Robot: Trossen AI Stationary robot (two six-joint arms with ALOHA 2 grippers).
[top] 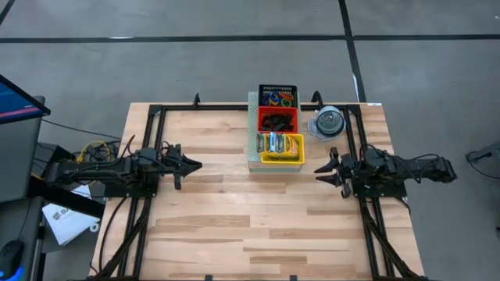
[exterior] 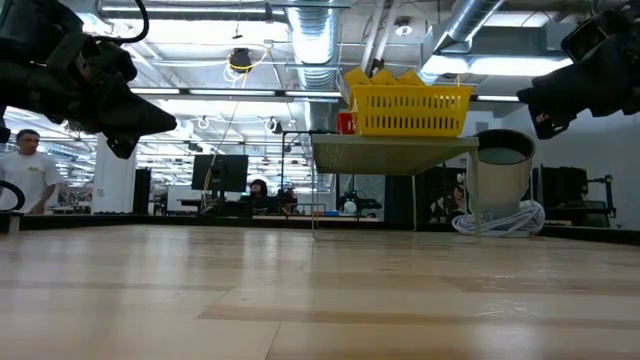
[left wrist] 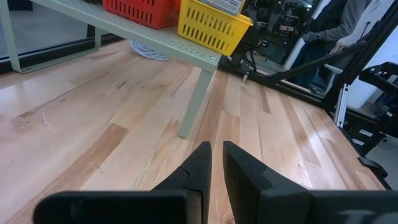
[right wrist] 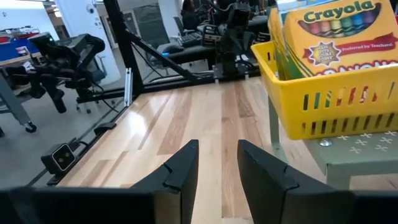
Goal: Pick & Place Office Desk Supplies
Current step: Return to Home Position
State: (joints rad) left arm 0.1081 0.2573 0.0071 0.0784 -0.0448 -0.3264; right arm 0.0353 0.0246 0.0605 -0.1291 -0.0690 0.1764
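From above, your supplies sit in three baskets on the pale green stand point(top: 253, 134): loops point(top: 277, 99) in the black basket point(top: 278, 88), clips point(top: 276, 122) in the red basket point(top: 278, 114), and crayon boxes point(right wrist: 339, 30) in the yellow basket point(top: 283, 158); only the right wrist view reads the box label. Left gripper point(top: 190, 165) hovers left of the stand, its fingers slightly parted. Right gripper point(top: 323, 170) hovers right of it, also slightly spread.

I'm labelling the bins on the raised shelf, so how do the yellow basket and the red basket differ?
The yellow basket sits at the shelf's near end, closest to the grippers; the red basket sits behind it, in the middle of the row. The yellow basket holds crayon boxes; the red basket holds dark items, too small to identify. Both are slotted plastic baskets on the pale green shelf.
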